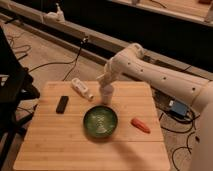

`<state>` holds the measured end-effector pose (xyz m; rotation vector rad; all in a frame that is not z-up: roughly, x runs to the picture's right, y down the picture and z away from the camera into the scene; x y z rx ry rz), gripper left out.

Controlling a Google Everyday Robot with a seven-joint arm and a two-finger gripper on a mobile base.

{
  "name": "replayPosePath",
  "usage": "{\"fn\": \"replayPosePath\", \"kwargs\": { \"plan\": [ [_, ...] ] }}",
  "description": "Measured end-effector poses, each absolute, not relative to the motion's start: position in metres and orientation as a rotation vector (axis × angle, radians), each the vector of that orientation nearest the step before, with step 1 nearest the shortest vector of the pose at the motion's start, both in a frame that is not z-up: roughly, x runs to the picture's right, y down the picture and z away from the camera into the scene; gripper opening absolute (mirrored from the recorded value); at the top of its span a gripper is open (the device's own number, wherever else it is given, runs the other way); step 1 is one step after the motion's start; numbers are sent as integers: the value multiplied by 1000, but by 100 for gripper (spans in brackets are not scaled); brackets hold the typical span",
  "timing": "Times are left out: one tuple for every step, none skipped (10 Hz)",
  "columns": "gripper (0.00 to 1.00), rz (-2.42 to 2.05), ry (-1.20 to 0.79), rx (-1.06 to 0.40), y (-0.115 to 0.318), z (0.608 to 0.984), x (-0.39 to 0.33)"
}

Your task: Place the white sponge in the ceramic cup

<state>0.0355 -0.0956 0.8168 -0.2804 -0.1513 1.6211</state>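
Observation:
The ceramic cup is a small white cup standing upright on the wooden table, just behind the green plate. My gripper hangs directly above the cup's mouth, pointing down from the white arm that reaches in from the right. The gripper is shut. A pale shape sits at its tip, and I cannot tell whether that is the white sponge. No sponge shows anywhere on the table.
A green plate sits mid-table in front of the cup. An elongated white bottle-like object lies back left, a black bar to the left, an orange-red item to the right. Cables and a blue box lie on the floor.

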Motion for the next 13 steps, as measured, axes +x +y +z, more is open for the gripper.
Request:
{"fn": "replayPosePath", "kwargs": {
  "plan": [
    [7,1618,-143,-281,-92,822,34],
    [17,1617,-132,-285,-86,827,32],
    [29,1618,-113,-287,-79,832,34],
    [39,1622,-97,-287,-74,836,36],
    [49,1626,-84,-288,-70,839,39],
    [60,1631,-73,-295,-65,841,39],
    [67,1637,-68,-302,-62,843,39],
    [71,1643,-70,-314,-59,843,36],
    [71,1651,-76,-331,-57,843,31],
    [71,1653,-81,-343,-56,842,27],
    [71,1651,-84,-349,-55,842,25],
    [71,1650,-83,-352,-55,843,25],
    [71,1651,-78,-353,-55,843,28]
  ]
}}
